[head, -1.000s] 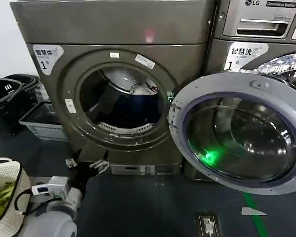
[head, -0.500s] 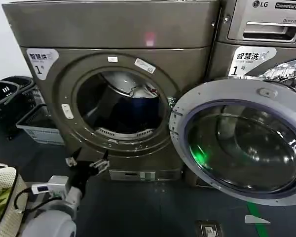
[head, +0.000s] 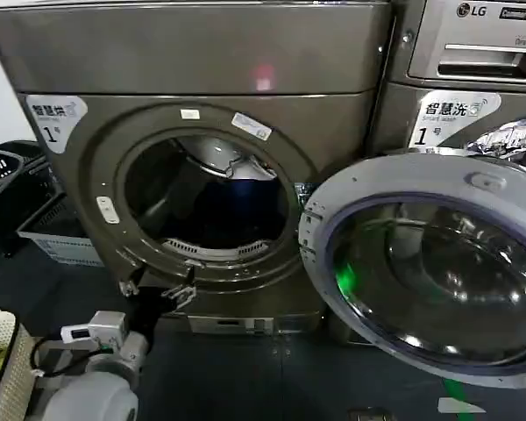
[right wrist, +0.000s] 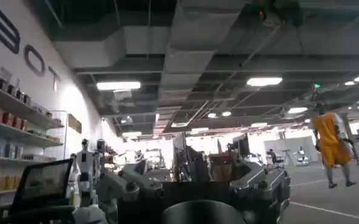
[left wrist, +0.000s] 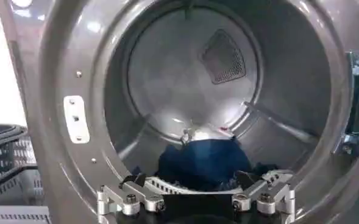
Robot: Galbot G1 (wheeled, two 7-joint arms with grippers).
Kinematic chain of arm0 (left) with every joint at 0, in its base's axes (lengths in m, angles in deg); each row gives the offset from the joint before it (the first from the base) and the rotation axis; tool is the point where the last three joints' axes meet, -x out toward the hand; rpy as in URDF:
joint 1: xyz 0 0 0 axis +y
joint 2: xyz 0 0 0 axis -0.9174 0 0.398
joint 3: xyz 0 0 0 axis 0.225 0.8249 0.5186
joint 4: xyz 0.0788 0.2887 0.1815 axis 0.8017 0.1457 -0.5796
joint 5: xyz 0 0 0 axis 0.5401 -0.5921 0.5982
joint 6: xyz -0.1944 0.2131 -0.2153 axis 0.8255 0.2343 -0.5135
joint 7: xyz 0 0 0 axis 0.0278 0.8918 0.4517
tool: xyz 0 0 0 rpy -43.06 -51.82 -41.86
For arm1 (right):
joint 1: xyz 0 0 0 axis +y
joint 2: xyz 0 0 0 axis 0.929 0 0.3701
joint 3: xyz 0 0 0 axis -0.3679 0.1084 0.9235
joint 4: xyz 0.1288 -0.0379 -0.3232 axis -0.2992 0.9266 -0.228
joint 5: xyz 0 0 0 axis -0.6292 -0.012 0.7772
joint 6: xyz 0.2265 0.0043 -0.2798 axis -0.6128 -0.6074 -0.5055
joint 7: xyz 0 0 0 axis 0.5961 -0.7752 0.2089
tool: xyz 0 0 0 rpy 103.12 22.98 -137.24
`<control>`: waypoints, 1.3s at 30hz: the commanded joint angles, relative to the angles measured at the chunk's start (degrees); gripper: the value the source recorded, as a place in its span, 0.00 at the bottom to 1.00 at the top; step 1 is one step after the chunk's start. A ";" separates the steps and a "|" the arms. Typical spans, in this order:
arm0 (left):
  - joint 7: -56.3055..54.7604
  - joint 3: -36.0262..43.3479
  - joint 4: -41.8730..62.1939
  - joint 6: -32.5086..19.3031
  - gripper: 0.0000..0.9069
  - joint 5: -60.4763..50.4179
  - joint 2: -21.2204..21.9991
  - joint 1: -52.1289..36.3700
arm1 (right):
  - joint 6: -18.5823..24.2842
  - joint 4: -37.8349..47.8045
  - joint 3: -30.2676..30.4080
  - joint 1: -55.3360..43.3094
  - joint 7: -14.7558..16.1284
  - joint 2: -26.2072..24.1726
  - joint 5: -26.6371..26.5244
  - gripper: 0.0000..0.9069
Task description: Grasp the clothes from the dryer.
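The dryer (head: 202, 61) is a bronze-grey front loader with its round port open. The clothes (head: 234, 203) lie as a dark navy bundle low in the drum, seen closer in the left wrist view (left wrist: 203, 163). My left gripper (head: 158, 287) hangs just outside the port's lower rim, below and left of the bundle. It is open, its two fingertips (left wrist: 133, 182) wide apart with nothing between them. The drum (left wrist: 179, 79) behind the bundle is bare metal. My right gripper (right wrist: 191, 173) faces away into the room, open and holding nothing.
The dryer's round door (head: 430, 281) swings open to the right, in front of the LG machine (head: 473, 53). A grey crate (head: 53, 235) and a black basket (head: 0, 171) stand on the floor at left. A white basket (head: 4, 368) is at my lower left.
The dryer has grown larger and shifted in the head view as I came closer. The left gripper has come up to the port's lower rim, still open.
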 commanded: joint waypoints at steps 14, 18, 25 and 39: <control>-0.04 -0.27 -0.30 2.81 1.00 -0.48 0.26 0.66 | 0.45 0.47 0.42 -0.12 0.15 0.11 0.60 1.00; -0.08 -0.30 -0.41 2.81 1.00 -0.45 0.33 1.05 | 0.56 0.13 0.84 -0.25 0.18 0.23 0.72 1.00; 0.01 -0.31 -0.87 2.81 1.00 -0.48 0.31 1.22 | 0.56 0.42 1.07 -0.53 0.13 0.34 0.75 1.00; -0.01 0.33 1.94 2.81 1.00 -0.35 -0.43 -1.77 | 2.13 -0.09 1.20 0.15 0.70 0.73 0.56 1.00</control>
